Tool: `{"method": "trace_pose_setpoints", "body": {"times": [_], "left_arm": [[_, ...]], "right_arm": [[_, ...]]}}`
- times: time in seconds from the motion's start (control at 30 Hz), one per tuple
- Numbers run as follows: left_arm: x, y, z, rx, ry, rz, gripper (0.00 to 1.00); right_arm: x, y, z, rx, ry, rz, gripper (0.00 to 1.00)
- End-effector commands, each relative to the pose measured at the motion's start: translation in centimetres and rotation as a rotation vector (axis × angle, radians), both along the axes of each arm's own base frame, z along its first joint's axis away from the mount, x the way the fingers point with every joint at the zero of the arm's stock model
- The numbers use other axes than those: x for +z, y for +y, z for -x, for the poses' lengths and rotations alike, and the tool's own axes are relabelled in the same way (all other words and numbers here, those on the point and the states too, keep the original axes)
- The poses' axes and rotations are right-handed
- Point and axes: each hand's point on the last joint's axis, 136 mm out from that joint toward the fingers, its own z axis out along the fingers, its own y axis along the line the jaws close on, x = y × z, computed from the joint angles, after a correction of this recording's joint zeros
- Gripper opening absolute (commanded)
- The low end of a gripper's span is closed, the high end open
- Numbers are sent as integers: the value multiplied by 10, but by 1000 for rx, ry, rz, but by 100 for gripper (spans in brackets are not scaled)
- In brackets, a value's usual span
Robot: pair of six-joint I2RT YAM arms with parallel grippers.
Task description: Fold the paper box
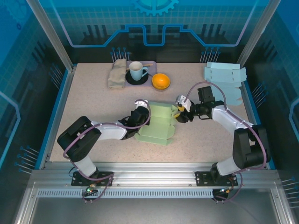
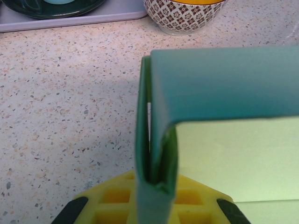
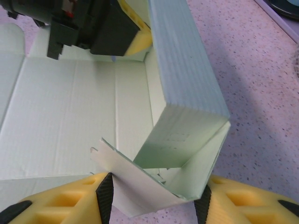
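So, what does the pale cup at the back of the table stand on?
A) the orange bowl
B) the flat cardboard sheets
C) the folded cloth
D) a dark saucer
D: in the top view the cup sits on the dark saucer, between the cloth and the bowl.

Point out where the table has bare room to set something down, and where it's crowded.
Bare: the left side of the table between tray and left arm; the far gap between orange bowl and blue cardboard; the near strip in front of the paper box. Crowded: the centre, where left gripper and right gripper flank it.
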Motion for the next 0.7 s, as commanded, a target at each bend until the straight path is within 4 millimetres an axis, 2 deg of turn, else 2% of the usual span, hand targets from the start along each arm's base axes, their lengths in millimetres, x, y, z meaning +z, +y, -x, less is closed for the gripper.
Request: {"method": "trace_pose_setpoints", "body": {"times": [0.0,0.27,0.5,0.67], "left_arm": [[16,-3,-3,6,-28,20,0],[15,-3,-4,21,-20,43,0],[22,-1,-4,58,-15,69,0],[25,2,-4,95,7,90,0]], "right_arm": [[3,7,3,17,30,-31,50],[-18,19,-5,-36,38,64,50],[-19,24,-22,-157,7,73,51],[-21,29,-34,-229,-20,158,51]]}}
